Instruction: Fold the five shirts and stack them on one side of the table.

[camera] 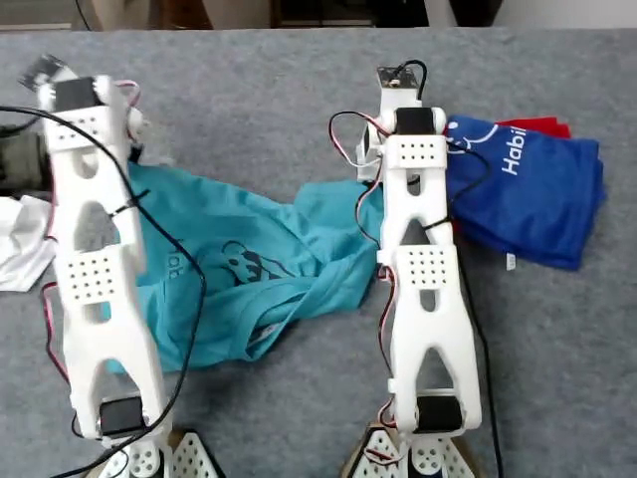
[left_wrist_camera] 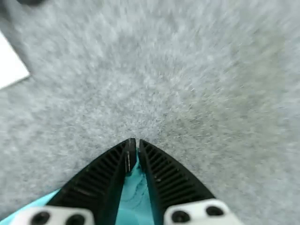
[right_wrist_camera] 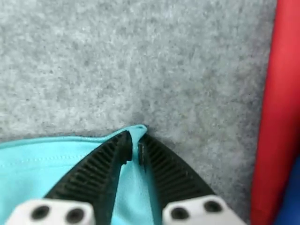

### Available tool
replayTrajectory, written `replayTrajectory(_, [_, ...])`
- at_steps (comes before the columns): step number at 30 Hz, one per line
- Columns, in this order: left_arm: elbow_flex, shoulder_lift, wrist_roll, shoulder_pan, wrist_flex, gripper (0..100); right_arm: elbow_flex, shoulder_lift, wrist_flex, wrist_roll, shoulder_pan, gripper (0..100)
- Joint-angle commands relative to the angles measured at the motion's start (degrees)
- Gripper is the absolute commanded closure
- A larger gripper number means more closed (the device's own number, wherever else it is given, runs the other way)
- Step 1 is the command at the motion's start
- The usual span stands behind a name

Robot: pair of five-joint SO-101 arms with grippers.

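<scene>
Between the arms, on the table, the teal shirt [camera: 249,269] lies bunched; left gripper [left_wrist_camera: 133,142] and right gripper [right_wrist_camera: 134,138] each pinch a corner at its very edge. Uneven pulling may slip one free or disturb the folded blue shirt [camera: 537,189] nearby.

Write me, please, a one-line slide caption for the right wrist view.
Right pincer shut on a corner of the teal shirt, grey table beyond, red shirt nearby.
</scene>
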Motion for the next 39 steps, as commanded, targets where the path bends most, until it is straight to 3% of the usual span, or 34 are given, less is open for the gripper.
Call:
replayTrajectory(1, [4.7, -12.5, -2.8, -2.6, 0.9, 98, -1.0, -9.2, -0.3, -0.7, -0.3, 99.6])
replayTrajectory(10, [17.7, -38.2, -6.5, -4.5, 0.9, 98, -0.8, -47.8, -7.8, -0.7, -3.4, 99.6])
replayTrajectory(21, [18.7, -72.9, -9.8, -4.5, 0.7, 98, -0.6, -80.6, -21.0, -0.3, -3.3, 99.6])
replayTrajectory(33, [18.8, -94.1, -13.8, -4.5, -0.6, 98, -0.6, -95.0, -15.2, 2.2, -3.4, 99.6])
replayTrajectory(39, [19.5, -100.4, -16.2, -4.5, 0.8, 98, -0.6, -100.1, -6.7, 3.8, -3.6, 99.5])
